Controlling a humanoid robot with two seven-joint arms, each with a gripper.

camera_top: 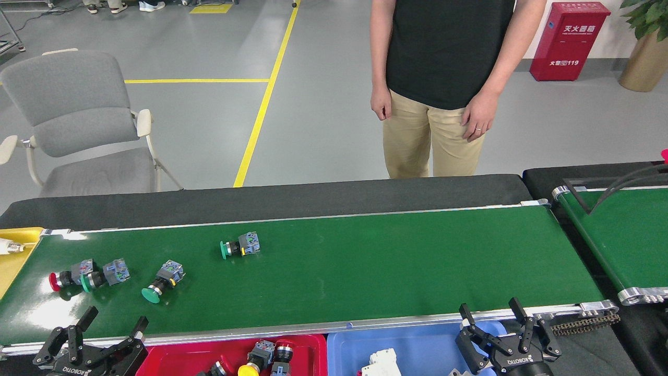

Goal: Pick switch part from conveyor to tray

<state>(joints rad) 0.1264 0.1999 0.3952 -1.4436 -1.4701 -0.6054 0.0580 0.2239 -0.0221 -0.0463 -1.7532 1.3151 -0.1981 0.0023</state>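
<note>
Several switch parts lie on the conveyor (365, 261): a red-capped one (65, 278) touching a green-capped one (104, 274) at the far left, a green mushroom-capped one (163, 281), and another green one (240, 246) further back. My left gripper (112, 319) stands open at the belt's near left edge, just in front of the left switch parts, with nothing between its fingers. Over the blue tray (417, 350) my right gripper (490, 309) is open and empty. The red tray (308, 347) below the belt holds several switch parts (263, 355).
A person (441, 83) stands behind the table's far side. A second green belt (621, 235) lies at the right. A yellow tray (13, 258) with a white object sits at the left end. A white part (381, 363) lies in the blue tray. A grey chair (68, 120) stands behind.
</note>
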